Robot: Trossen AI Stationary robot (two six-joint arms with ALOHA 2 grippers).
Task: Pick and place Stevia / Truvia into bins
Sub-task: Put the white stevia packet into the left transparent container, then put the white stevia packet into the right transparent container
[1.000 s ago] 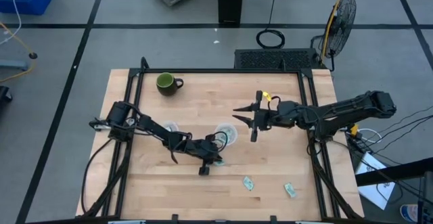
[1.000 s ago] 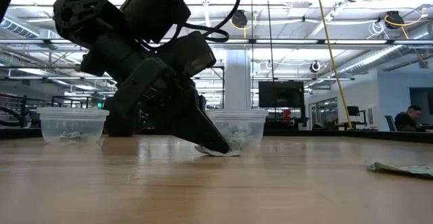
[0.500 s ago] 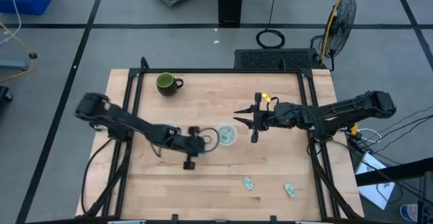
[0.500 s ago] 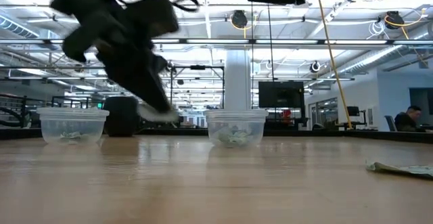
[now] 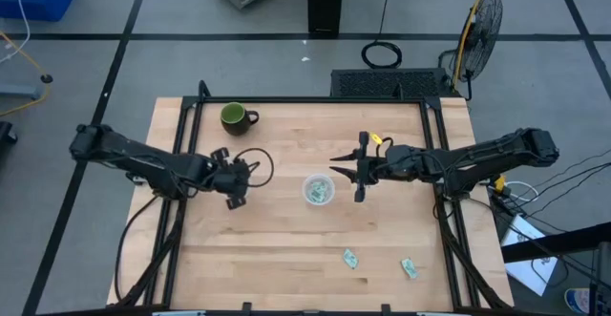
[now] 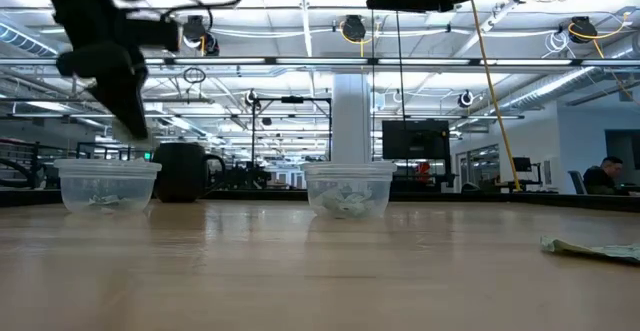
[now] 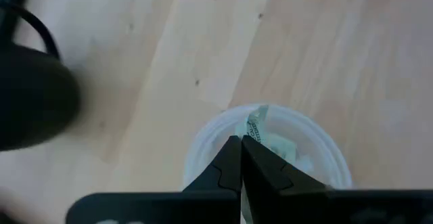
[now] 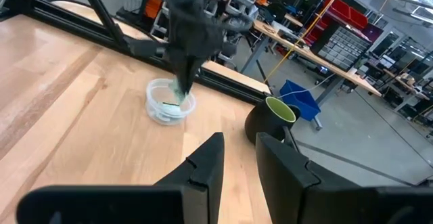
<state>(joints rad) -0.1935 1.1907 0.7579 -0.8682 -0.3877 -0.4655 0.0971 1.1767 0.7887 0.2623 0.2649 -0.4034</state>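
Left gripper (image 7: 241, 158) hangs right above the cup (image 7: 203, 149) near the table's left edge, jaws pinched on a green packet (image 7: 256, 124) poking over the rim. The high view hides that cup under the arm; the left wrist view shows it. Right gripper (image 5: 355, 175) hovers mid-table, slightly parted, empty, beside the central cup (image 5: 318, 190).

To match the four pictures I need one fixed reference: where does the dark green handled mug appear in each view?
High view: dark green handled mug near the table's far left corner.
Low view: behind the left clear plastic cup, slightly right.
Left wrist view: unsure; a dark blur may be it.
Right wrist view: beside that cup, not touching.
Shared landmark: the left gripper above that cup.
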